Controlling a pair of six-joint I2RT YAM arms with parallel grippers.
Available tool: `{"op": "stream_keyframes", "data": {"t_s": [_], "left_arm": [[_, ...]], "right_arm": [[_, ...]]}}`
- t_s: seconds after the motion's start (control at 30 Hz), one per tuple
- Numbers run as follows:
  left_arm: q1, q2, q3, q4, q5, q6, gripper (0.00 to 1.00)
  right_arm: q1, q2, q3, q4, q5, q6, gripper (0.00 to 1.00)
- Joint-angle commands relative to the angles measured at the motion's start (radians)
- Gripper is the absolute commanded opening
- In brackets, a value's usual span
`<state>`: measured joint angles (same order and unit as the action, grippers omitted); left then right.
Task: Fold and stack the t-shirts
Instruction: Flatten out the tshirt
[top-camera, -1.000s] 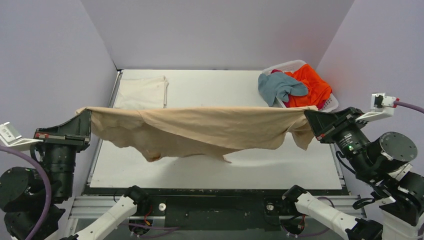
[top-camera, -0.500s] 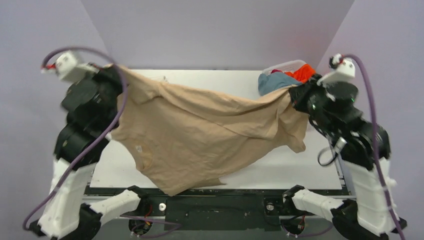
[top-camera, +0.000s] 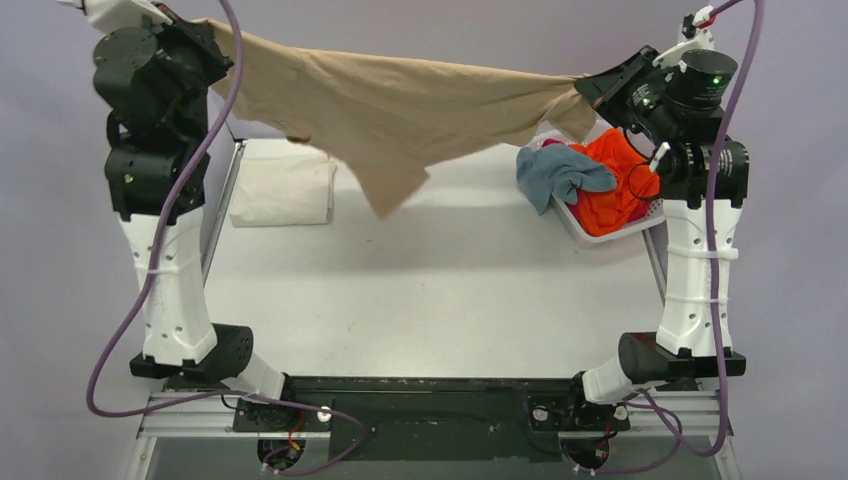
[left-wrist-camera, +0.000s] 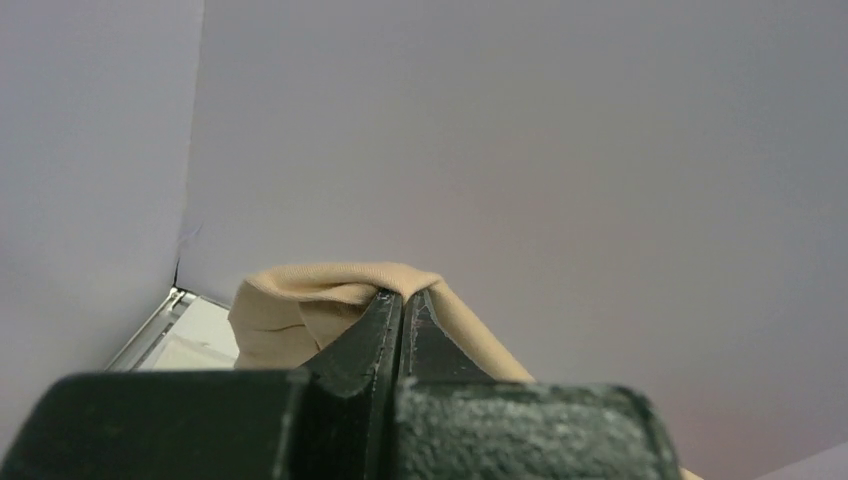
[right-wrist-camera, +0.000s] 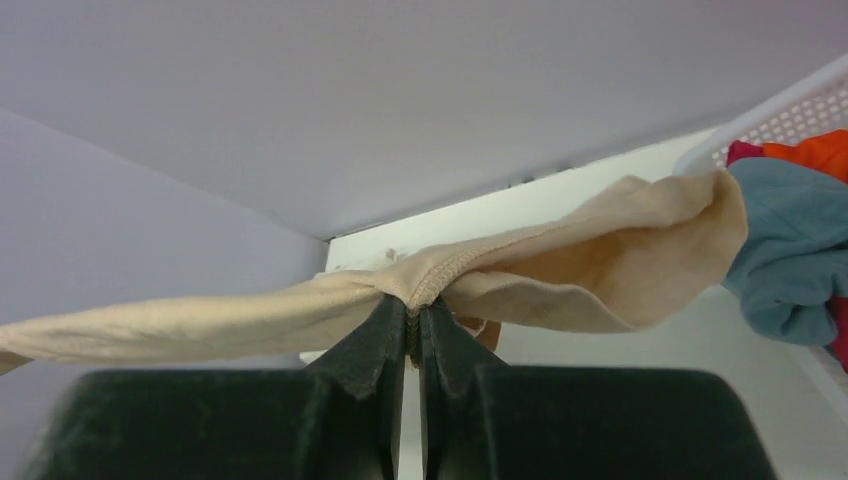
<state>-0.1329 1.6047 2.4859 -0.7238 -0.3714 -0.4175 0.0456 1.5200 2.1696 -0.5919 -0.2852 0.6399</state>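
Note:
A tan t-shirt (top-camera: 400, 100) hangs stretched high over the far half of the table between my two raised arms. My left gripper (top-camera: 205, 25) is shut on its left end; in the left wrist view tan cloth (left-wrist-camera: 330, 300) folds over the closed tips of the left gripper (left-wrist-camera: 403, 296). My right gripper (top-camera: 585, 88) is shut on the right end, pinching a stitched hem (right-wrist-camera: 450, 270) at the tips of the right gripper (right-wrist-camera: 412, 308). A folded cream-white t-shirt (top-camera: 285, 188) lies at the back left. The grey-blue t-shirt (top-camera: 558, 172) and orange t-shirt (top-camera: 615, 185) sit in the basket.
The white slatted basket (top-camera: 590, 225) stands at the back right of the table, under my right gripper. Purple walls close in the back and both sides. The white table top (top-camera: 430, 290) lies far below the lifted cloth.
Both arms have swung up and toward the back, lifting the tan t-shirt from over the middle of the table to high over the far side, still stretched between them.

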Motion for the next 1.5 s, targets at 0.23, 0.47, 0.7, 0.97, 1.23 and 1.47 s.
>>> {"op": "stream_keyframes", "data": {"t_s": [0.23,0.47,0.7,0.97,1.23,1.47], "left_arm": [[0.026,-0.528,-0.96,0.157,0.043,-0.12,0.0],[0.025,-0.693,-1.568,0.105,0.076,-0.395,0.0],[0.0,-0.597,-1.849,0.11,0.191,-0.497,0.02],[-0.054,-0.615,-1.731,-0.207,0.034,-0.568,0.86],[-0.053,-0.741,-1.665,-0.331,-0.029,-0.628,0.88],[-0.055,-0.694,-1.796,-0.032,0.223,-0.562,0.89]], "right_arm": [[-0.043,-0.25,-0.634,0.11,-0.279,0.037,0.0],[-0.042,-0.261,-0.987,-0.07,-0.128,-0.112,0.0],[-0.043,-0.061,-1.07,-0.115,0.143,-0.142,0.11],[-0.003,-0.145,-1.055,-0.187,0.53,-0.066,0.74],[0.184,-0.499,-1.308,-0.237,0.557,0.088,0.8],[0.413,-0.637,-1.533,0.017,0.334,0.19,0.78]]}}
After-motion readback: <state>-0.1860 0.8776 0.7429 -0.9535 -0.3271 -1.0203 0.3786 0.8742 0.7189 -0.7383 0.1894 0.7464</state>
